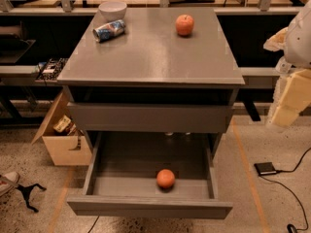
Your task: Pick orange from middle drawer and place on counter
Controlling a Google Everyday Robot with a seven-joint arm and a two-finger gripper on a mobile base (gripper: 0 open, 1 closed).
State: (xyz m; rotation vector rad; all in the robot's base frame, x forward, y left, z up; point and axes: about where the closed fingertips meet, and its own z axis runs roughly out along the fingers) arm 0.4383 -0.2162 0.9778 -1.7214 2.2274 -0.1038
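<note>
The orange (165,178) lies on the bare grey floor of the open middle drawer (121,161), near its front panel and a little right of centre. The counter (150,52) is the cabinet's flat grey top above it. My gripper (287,103) hangs at the far right of the view, beside the cabinet's right edge at about the height of the upper drawer front. It is well apart from the orange and nothing shows in it.
On the counter stand a redder apple (184,24), a can on its side (109,30) and a white bowl (112,8). The upper drawer front (146,118) is pushed in. A cardboard box (63,140) sits on the floor at left, and a black device with a cable (266,168) at right.
</note>
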